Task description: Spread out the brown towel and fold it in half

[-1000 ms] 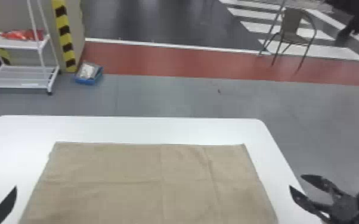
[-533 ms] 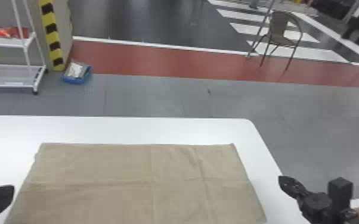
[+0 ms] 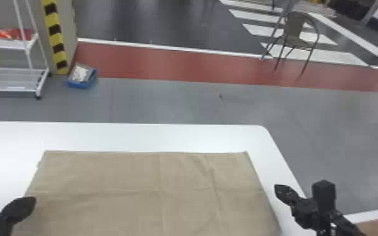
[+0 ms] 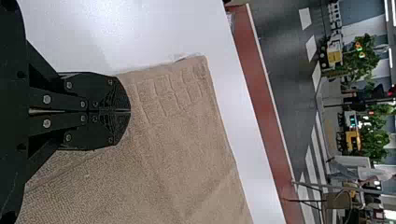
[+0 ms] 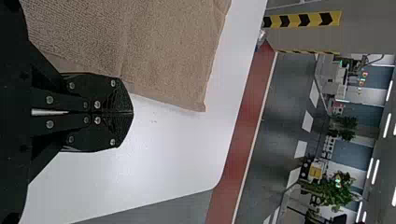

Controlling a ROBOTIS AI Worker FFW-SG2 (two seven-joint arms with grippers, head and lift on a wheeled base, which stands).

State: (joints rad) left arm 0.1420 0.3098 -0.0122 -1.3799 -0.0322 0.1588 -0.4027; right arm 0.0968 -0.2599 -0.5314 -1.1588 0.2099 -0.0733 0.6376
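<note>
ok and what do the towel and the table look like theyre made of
The brown towel looks like matt cotton terry, going by its pebbly pile and patterned squares. The table seems smooth laminate or plastic: even white with a soft sheen; I can't tell which.

Grey floor runs past the white table (image 3: 128,136) to a red strip (image 3: 172,66) — beyond it, dark flooring with white stripes. A brown chair (image 3: 298,31) stands there. Over left, a white wheeled rack (image 3: 12,78) sits beside a yellow-and-black striped pillar (image 3: 67,28) — and ceiling lights (image 5: 387,122) glow farther back.
</note>
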